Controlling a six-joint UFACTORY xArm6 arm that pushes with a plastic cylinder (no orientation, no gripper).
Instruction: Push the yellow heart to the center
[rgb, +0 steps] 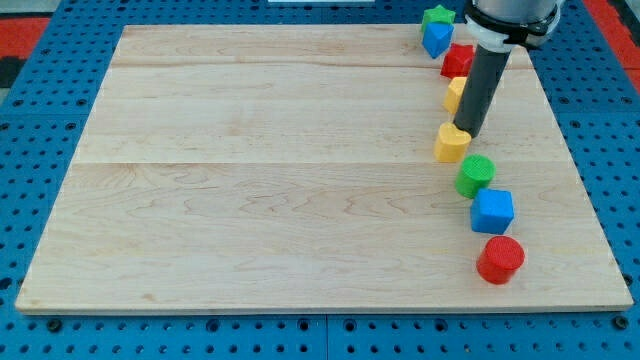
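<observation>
Blocks are standing in a loose line down the view's right side of the wooden board (300, 180). At the view's top a green star (437, 16) is sitting on or just behind a blue block (436, 39); I cannot tell which. Below them a red block (458, 60) is lying, and then a yellow block (455, 94), which the rod (483, 85) is partly hiding, so its shape is not clear.

The yellow heart (451, 143) is resting near the board's right edge, well apart from the center, about at half height of the board. My tip (466, 134) is standing just at the heart's upper right side, touching it or almost touching; the gap cannot be seen. The rod is only a straight dark stick, so it is not pinching or holding anything.

Lower in the line, a green cylinder (476, 175) is lying just beside the heart toward the view's bottom right. A blue cube (492, 211) is following, very near to the cylinder, and a red cylinder (500, 260) is closing the line near the board's bottom edge.
</observation>
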